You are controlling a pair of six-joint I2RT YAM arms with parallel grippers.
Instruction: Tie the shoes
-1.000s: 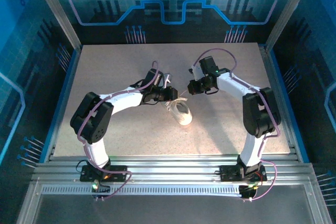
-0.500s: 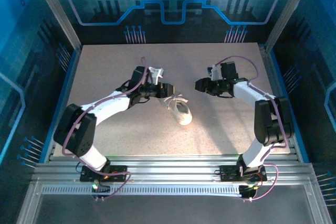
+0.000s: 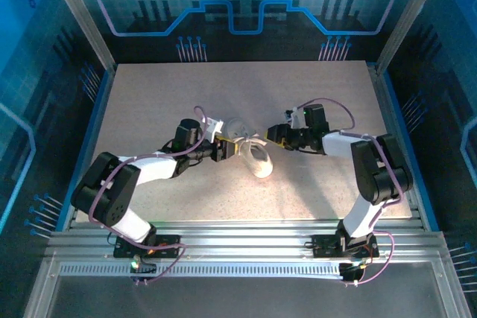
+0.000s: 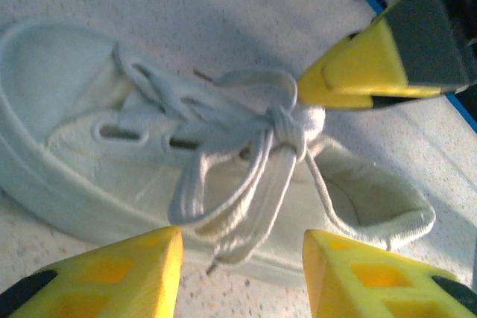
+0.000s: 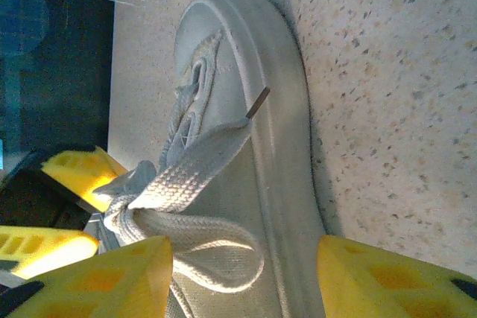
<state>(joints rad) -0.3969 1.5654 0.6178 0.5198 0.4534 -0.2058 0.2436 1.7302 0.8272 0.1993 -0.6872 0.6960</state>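
A robot lab cell. Blue printed walls (image 3: 37, 109) and metal posts (image 3: 80, 16) enclose the speckled table (image 3: 149, 94); slotted rails (image 3: 238, 240) front it.

The sneaker (image 3: 259, 163) lies on the table (image 3: 320, 94) near its middle, its far end flanked by the left gripper (image 3: 230, 148) on the left and the right gripper (image 3: 270, 140) on the right.

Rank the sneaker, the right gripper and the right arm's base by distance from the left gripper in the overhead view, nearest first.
1. The sneaker, immediately to the right of the left gripper, mid-scene.
2. The right gripper, across the sneaker's laced end, jaws pointing back toward the left one.
3. The right arm's base, far off at the bottom right of the view.
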